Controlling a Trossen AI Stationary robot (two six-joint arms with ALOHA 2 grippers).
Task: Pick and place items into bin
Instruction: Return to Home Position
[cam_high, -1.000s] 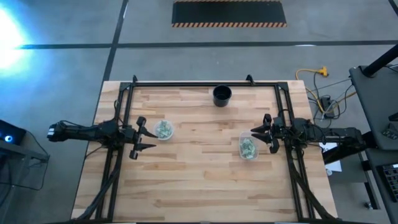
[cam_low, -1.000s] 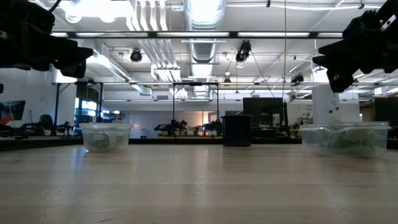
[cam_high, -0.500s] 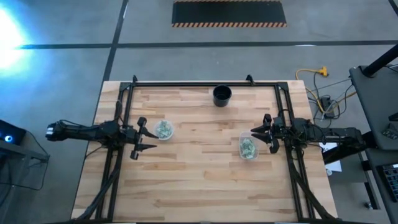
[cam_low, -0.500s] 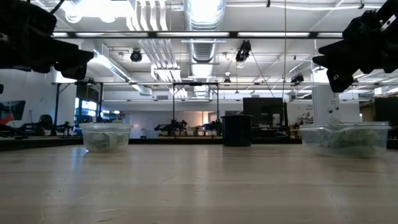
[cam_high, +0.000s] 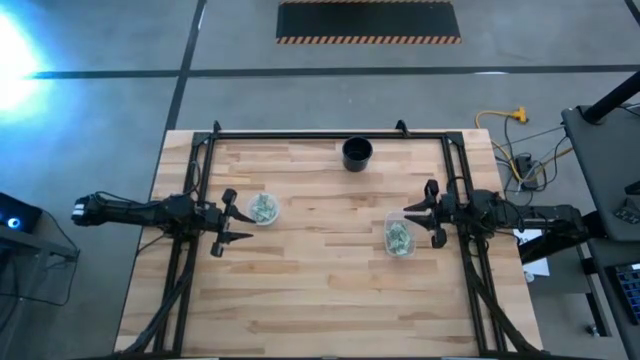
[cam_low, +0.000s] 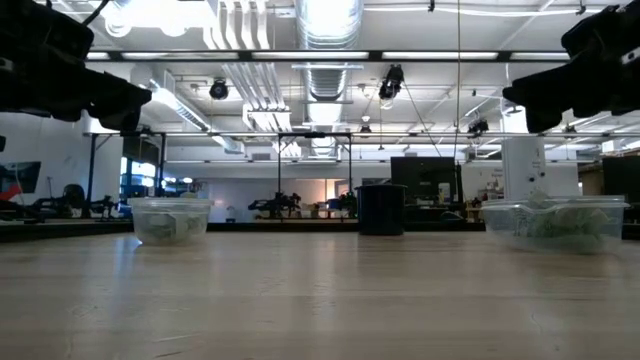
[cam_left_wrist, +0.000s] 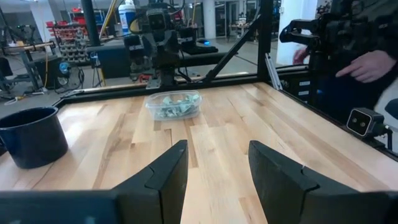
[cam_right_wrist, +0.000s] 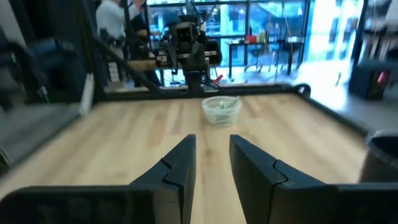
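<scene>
Two clear tubs stand on the wooden table, each holding several pale green and white packets. One tub (cam_high: 263, 209) (cam_low: 170, 220) sits just right of my left gripper (cam_high: 238, 222) (cam_left_wrist: 214, 180), which hovers open above the table. The other tub (cam_high: 398, 237) (cam_low: 555, 222) (cam_left_wrist: 174, 104) sits just left of my right gripper (cam_high: 412, 213) (cam_right_wrist: 212, 168), also open and raised. In the right wrist view the left-hand tub (cam_right_wrist: 221, 109) shows far off. Neither gripper holds anything.
A black cup (cam_high: 357, 153) (cam_low: 382, 208) (cam_left_wrist: 31, 137) stands near the middle of the far edge. A black frame (cam_high: 320, 134) runs along the far edge and both sides. A person's hand (cam_left_wrist: 373, 62) shows beyond the table's near edge. Bare wood lies between the tubs.
My right gripper has turned a little, staying open. The tubs and the cup have not moved.
</scene>
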